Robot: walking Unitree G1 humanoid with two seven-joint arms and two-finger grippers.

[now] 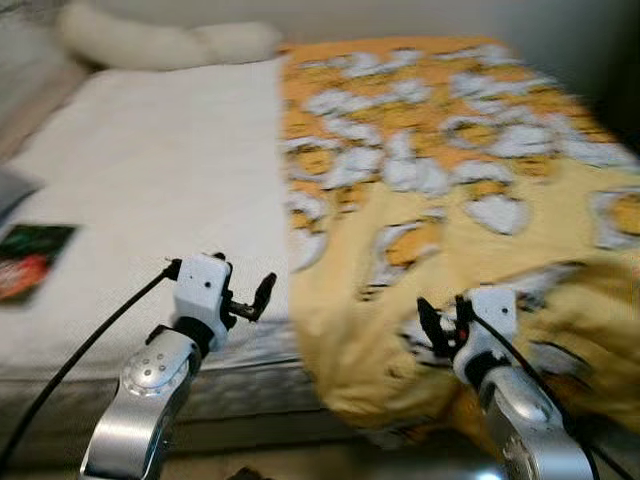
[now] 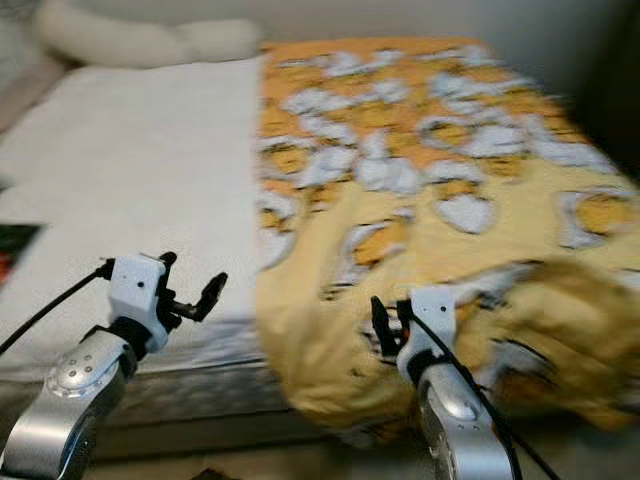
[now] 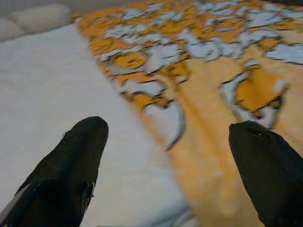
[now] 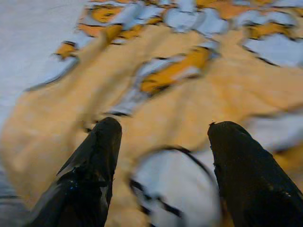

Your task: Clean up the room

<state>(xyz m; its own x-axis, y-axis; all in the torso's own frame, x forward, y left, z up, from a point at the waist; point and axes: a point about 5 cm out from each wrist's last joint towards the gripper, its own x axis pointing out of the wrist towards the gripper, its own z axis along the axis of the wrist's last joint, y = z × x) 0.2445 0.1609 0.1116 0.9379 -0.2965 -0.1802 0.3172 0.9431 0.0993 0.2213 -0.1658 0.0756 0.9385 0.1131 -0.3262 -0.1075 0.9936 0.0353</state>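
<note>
Yellow-orange blanket [image 1: 440, 200] with a white and orange cartoon print, spread over the right half of the bed; its long axis runs from the lower centre of the frame toward the upper right, and its near end hangs crumpled over the foot of the bed at lower right. Its left edge lies in a roughly straight line up the middle of the white mattress [image 1: 150, 180], which is bare across the left half of the frame. A white pillow [image 1: 160, 42] lies across the head of the bed at upper left. A dark, flat printed item [image 1: 30, 258], too blurred to identify, rests on the mattress at the left edge. Right gripper [image 4: 161, 156], lower right, fingers apart, held just over the bunched near end of the blanket. Left gripper [image 3: 168, 156], lower left, fingers apart, poised over the blanket's left edge where it meets the mattress. The head views are motion-blurred.
</note>
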